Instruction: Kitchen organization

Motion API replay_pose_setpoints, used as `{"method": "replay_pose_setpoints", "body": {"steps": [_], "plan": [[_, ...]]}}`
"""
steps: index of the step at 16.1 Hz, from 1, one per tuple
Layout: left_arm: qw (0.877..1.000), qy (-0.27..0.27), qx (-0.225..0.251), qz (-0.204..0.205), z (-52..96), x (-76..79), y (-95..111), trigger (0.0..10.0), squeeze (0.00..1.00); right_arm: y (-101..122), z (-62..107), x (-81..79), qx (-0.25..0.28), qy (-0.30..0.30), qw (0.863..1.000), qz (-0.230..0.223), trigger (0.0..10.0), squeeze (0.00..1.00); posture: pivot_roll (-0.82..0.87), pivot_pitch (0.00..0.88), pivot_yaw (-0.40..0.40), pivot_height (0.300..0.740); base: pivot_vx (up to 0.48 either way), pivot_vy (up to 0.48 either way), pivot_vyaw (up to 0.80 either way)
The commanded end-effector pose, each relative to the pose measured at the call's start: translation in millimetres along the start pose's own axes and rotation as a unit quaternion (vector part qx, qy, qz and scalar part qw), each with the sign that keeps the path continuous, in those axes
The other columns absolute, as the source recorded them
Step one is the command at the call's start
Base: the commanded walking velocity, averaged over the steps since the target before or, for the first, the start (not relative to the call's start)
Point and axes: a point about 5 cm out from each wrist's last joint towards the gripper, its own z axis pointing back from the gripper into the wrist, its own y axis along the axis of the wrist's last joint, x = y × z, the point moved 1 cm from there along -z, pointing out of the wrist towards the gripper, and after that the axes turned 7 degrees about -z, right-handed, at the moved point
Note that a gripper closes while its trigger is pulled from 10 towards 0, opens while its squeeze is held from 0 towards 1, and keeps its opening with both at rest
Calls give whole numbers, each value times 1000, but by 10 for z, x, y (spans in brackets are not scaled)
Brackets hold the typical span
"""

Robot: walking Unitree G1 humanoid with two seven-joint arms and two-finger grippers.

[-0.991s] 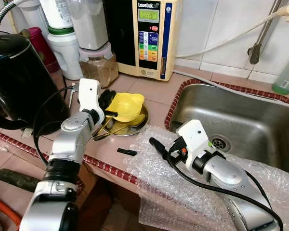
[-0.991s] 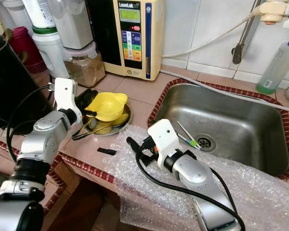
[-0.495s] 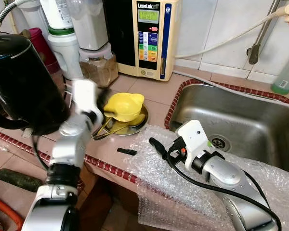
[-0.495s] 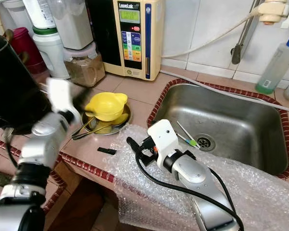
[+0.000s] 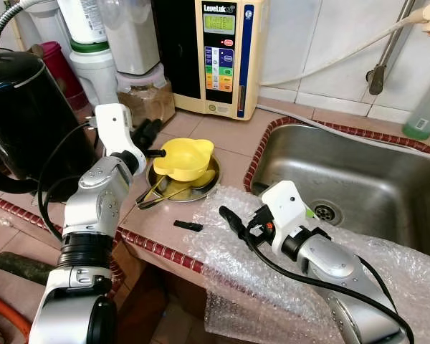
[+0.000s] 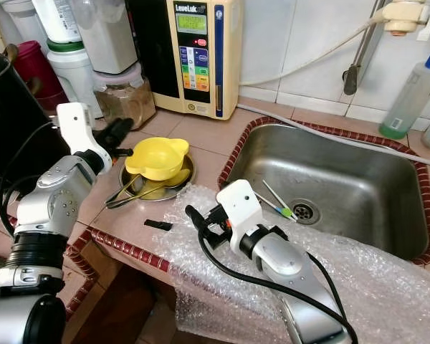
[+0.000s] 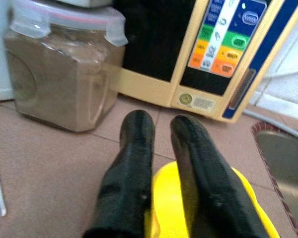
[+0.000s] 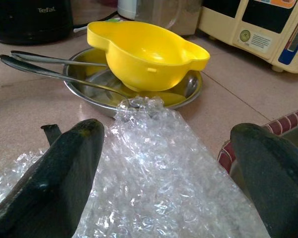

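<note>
Your left gripper (image 5: 149,133) has pulled up and back from the yellow bowl (image 5: 185,158), its fingers (image 7: 137,148) nearly pressed together and holding nothing, so the bowl is not picked up yet. The bowl sits in the metal dish (image 5: 210,185) near the counter's (image 5: 222,136) front edge, just under those fingertips. Your right gripper (image 6: 198,223) hovers spread wide over the bubble wrap (image 8: 159,173) beside the sink (image 5: 358,179).

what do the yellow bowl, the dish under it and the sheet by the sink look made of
Yellow bowl: likely plastic, opaque with a soft matte sheen and moulded lugs.
Dish: metal, probably stainless steel, grey and reflective.
Sheet: clear bubble wrap, with rows of air pockets visible.
</note>
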Motion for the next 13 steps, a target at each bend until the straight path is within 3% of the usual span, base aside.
{"method": "replay_pose_setpoints", "body": {"steps": [1,7,8,13], "plan": [[1000,-15,-13,-14,-43,-10,89,10000,1000,13,-3,-50,0,8,1000,5,10000,0,-7,95,98,740,0,0,0],[994,-31,-67,-76,-102,-135,147,10000,1000,-10,4,-101,3,-6,1000,0,10000,0,-19,109,138,740,0,0,0],[989,-34,-97,-102,-107,-161,64,10000,1000,-7,-2,-97,4,-11,1000,-1,10000,0,-19,108,144,740,0,0,0],[987,-22,-110,-117,-107,-229,13,10000,1000,-12,-1,-95,5,-15,1000,-1,10000,0,-18,106,149,740,0,0,0]]}}
